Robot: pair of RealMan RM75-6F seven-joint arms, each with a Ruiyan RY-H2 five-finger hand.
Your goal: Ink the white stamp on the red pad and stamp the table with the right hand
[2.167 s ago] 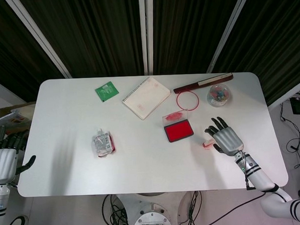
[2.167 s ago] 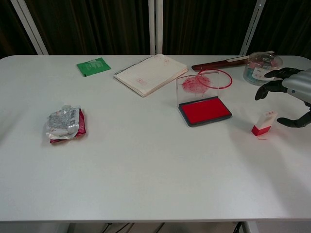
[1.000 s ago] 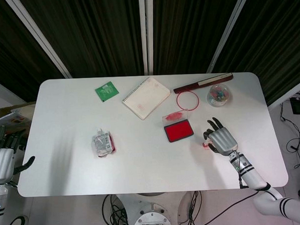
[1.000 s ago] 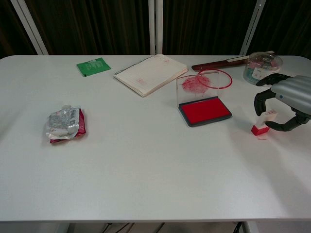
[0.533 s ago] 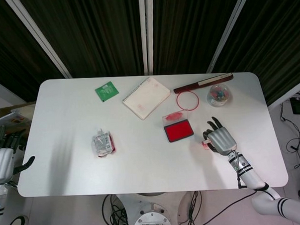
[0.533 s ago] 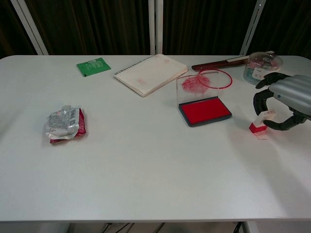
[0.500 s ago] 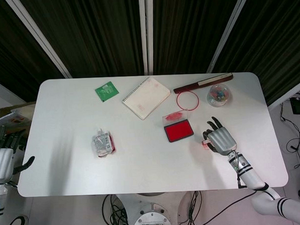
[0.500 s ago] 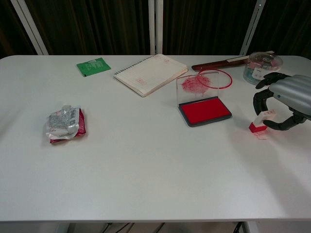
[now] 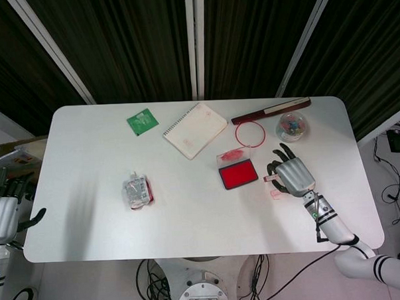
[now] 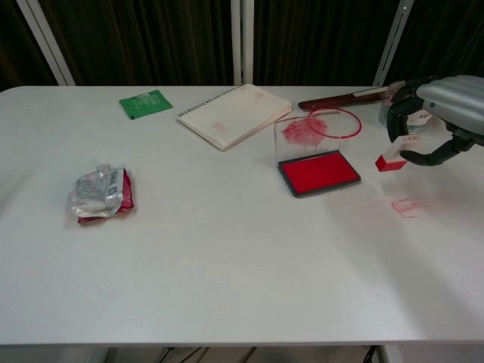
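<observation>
One red square print [image 10: 404,206] now sits on the bench [image 10: 227,249], just right of the red pad [image 10: 318,173], where the white stamp [image 10: 393,156] stood half a second ago. Stamp is lifted clear of the surface and hangs above and slightly padward of the print. Judgement: the stamping step looks done, unless another inking pass follows. Right robot hand [image 10: 442,113] pinches the stamp between thumb and curled fingers. Left robot hand [image 9: 5,215] idles off the bench edge, far from the pad, looks empty; fingers unclear.
</observation>
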